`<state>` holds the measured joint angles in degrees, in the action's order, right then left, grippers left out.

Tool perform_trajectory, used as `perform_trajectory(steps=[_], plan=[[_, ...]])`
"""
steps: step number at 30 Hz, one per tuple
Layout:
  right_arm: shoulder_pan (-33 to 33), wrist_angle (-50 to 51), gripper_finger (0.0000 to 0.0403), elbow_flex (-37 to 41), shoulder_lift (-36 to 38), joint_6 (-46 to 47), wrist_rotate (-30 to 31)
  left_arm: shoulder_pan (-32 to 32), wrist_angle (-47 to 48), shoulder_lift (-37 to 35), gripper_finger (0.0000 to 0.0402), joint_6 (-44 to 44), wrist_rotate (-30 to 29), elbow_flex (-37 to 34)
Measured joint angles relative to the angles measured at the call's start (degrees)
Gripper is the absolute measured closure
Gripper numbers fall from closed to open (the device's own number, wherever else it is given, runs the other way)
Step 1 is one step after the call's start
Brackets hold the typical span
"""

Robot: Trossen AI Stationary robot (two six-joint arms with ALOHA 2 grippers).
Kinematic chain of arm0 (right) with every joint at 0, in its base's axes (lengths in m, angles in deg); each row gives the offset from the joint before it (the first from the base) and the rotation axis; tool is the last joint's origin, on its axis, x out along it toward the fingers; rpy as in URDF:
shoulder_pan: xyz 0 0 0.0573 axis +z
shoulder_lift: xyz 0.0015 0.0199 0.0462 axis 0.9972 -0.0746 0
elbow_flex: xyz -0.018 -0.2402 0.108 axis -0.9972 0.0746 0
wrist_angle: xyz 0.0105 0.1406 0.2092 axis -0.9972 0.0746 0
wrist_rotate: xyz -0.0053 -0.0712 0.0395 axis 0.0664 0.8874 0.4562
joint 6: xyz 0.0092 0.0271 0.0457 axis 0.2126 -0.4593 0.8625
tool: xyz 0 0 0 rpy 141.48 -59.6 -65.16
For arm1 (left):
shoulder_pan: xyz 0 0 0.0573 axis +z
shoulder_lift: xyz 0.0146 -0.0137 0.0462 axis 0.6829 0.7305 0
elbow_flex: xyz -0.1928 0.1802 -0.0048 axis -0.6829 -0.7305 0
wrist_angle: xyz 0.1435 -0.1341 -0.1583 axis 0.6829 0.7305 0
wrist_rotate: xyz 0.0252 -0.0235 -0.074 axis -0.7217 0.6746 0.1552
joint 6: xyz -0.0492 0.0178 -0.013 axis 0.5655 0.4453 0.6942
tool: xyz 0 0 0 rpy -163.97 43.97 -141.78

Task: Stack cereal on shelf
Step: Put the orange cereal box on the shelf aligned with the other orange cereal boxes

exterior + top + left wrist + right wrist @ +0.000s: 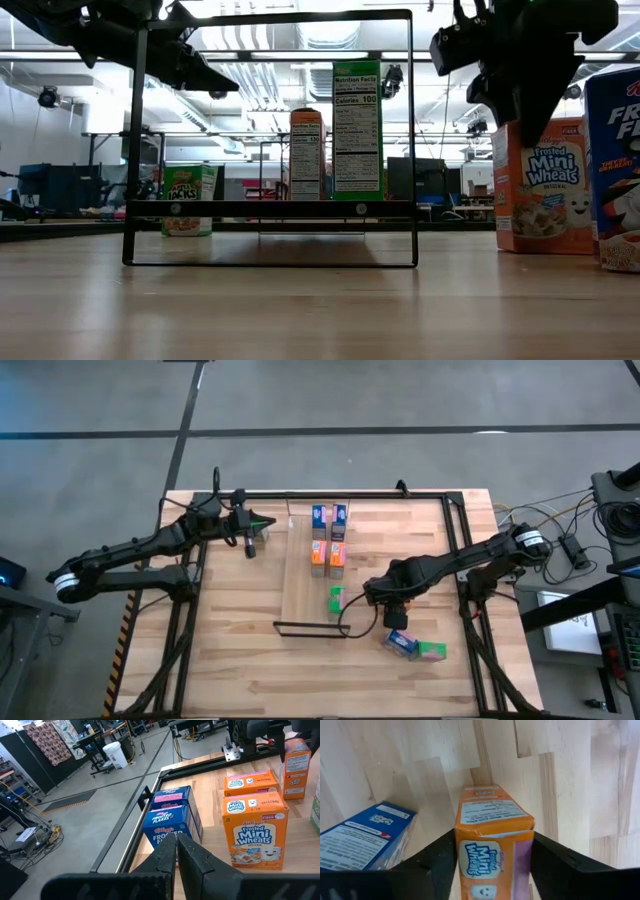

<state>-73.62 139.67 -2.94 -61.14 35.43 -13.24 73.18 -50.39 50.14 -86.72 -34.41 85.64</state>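
Your right gripper (pixel 492 865) has its dark fingers either side of an orange Frosted Mini-Wheats cardboard box (pixel 492 835), closing on it above the planked wooden tabletop (pixel 240 650). Just beside it lies a blue cereal box (pixel 401 644), touching a green cereal box (pixel 432 652). On the long light wooden shelf panel (pixel 300 595) you have two blue boxes (pixel 328 515), two orange boxes (pixel 328 552) and one green box (pixel 336 599). Your left gripper (pixel 268 522) waits near the table's far edge, fingers together.

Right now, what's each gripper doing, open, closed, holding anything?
Left gripper: closed, empty, near the blue boxes.
Right gripper: fingers either side of an orange cereal box, closing on it.
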Motion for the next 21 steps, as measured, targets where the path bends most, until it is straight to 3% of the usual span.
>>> perform_trajectory(steps=[6,12,17,21], plan=[[0.0,-0.3,0.0247,0.0,0.0,0.0,0.0,0.0,0.0,0.0,0.0401,0.0,0.0,0.0],[0.0,0.6,0.0259,-2.1,0.0,0.0,0.0,0.0,0.0,0.0,0.0401,0.0,0.0,0.0],[-0.4,9.7,0.0256,-8.5,0.0,2.6,0.7,0.0,0.0,0.0,0.0401,0.0,0.0,0.0],[-1.6,16.6,0.0264,-15.1,0.1,8.2,5.1,0.0,-0.3,0.0,0.0401,0.0,0.0,0.0]])
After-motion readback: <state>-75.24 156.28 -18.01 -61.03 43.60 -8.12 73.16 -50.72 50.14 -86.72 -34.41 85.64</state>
